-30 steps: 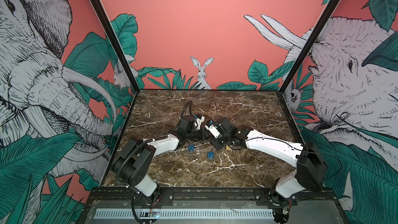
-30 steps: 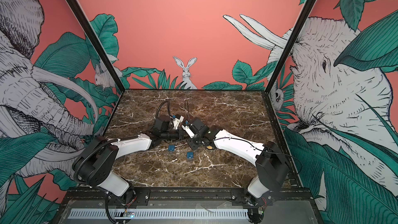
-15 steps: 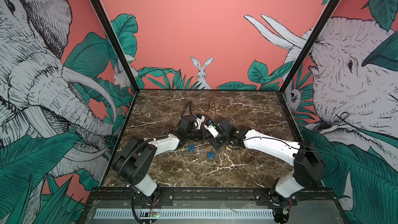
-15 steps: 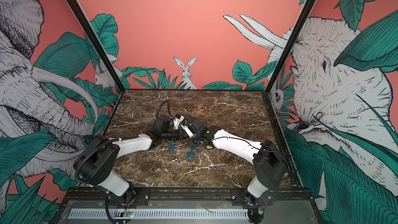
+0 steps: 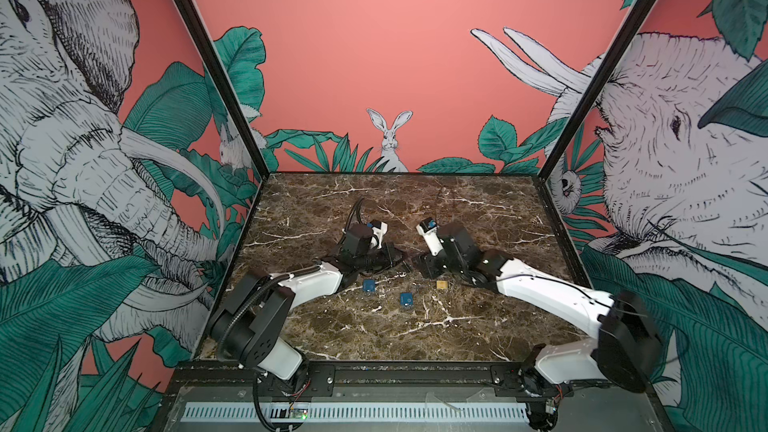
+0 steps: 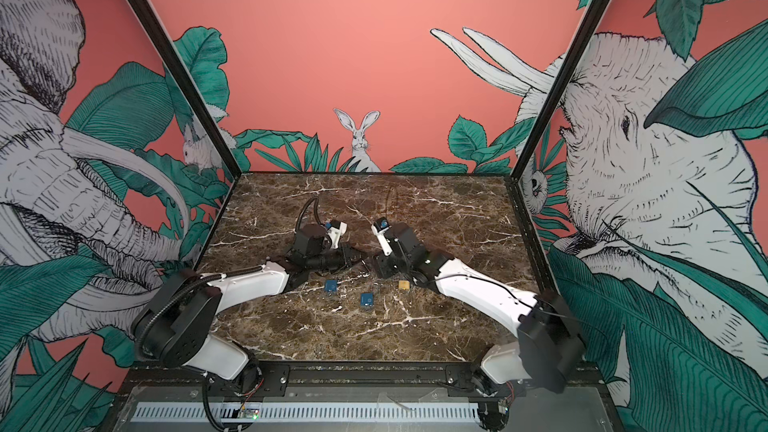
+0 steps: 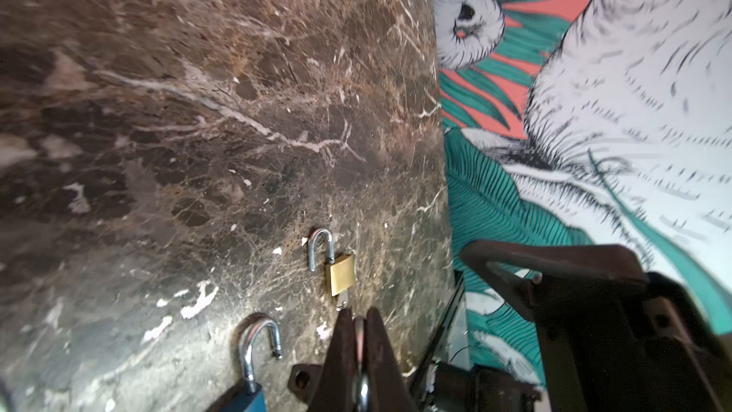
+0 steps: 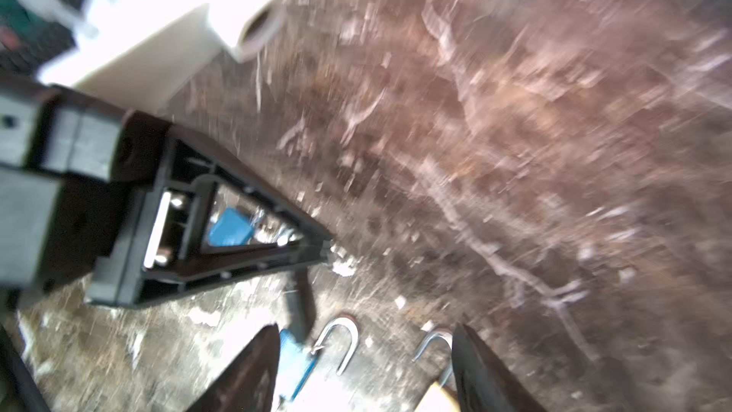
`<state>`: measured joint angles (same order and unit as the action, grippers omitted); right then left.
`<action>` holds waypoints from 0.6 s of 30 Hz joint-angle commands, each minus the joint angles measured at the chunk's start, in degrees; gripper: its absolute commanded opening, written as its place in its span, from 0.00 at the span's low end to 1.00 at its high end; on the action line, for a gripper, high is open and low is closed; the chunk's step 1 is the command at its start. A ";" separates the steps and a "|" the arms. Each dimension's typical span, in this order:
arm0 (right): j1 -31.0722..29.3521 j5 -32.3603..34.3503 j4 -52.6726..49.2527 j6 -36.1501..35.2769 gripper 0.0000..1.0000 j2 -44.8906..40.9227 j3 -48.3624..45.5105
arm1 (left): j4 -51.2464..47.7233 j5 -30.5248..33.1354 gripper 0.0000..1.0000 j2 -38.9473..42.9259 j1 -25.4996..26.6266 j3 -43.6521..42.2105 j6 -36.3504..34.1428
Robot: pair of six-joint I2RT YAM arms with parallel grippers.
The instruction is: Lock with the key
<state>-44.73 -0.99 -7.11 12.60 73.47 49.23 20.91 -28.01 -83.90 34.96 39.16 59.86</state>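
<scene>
The brass padlock (image 7: 340, 279) lies on the marble with its shackle swung open, also seen in both top views (image 5: 441, 284) (image 6: 403, 285). My left gripper (image 7: 358, 313) is shut on the silvery key (image 7: 359, 336), just short of the padlock's bottom end; in a top view it (image 5: 403, 264) lies low by the table's middle. My right gripper (image 8: 366, 328) is open over the marble, with the brass padlock's shackle (image 8: 433, 344) beside one finger. That wrist view is blurred.
Two blue padlocks (image 5: 368, 285) (image 5: 406, 299) lie with open shackles left of the brass one; one (image 8: 293, 366) sits by my right gripper's other finger. The left gripper's black body (image 8: 198, 223) is close in front of the right wrist camera. Painted walls enclose the marble table (image 5: 374, 338).
The right gripper has opened and pulled back to the right, away from the left gripper. The left gripper has closed on the key.
</scene>
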 commanded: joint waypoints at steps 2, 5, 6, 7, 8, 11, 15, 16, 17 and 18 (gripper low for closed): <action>-0.31 3.10 14.92 -6.58 0.60 -9.26 -7.46 | 3.23 6.54 0.00 8.17 0.15 -3.25 16.43; -0.27 0.82 12.55 -10.30 0.57 -13.35 -6.85 | 1.61 9.45 0.00 12.85 0.17 -5.25 27.15; -0.11 -1.89 11.22 -11.87 0.57 -13.74 -5.58 | 1.44 10.82 0.00 14.66 0.26 -6.36 30.59; -0.10 -3.51 10.77 -12.87 0.57 -13.86 -4.38 | 0.88 12.27 0.00 16.79 0.26 -7.41 33.47; -0.12 -4.50 10.80 -13.16 0.58 -13.90 -3.72 | 0.21 13.03 0.00 18.38 0.29 -7.82 35.32; -0.01 -9.39 11.70 -14.61 0.59 -12.81 -1.29 | -4.75 15.23 0.00 22.66 0.30 -7.36 38.01; 0.08 -16.52 11.09 -14.48 0.55 -8.60 3.24 | -1.21 13.99 0.00 23.04 0.23 -8.18 43.74; 0.08 -17.71 11.43 -14.03 0.53 -7.43 4.03 | -0.62 13.69 0.00 22.91 0.28 -7.95 44.03; 0.08 -18.80 11.55 -13.66 0.52 -6.40 4.71 | -1.05 13.38 0.00 22.97 0.25 -7.59 44.06; -0.03 -19.46 11.47 -13.61 0.51 -5.59 5.31 | -1.34 13.18 0.00 23.14 0.21 -7.36 43.97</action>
<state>-44.77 -14.52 2.76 -0.56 65.87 52.84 18.31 -15.09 -61.47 34.96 31.83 99.15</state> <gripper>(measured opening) 0.519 0.067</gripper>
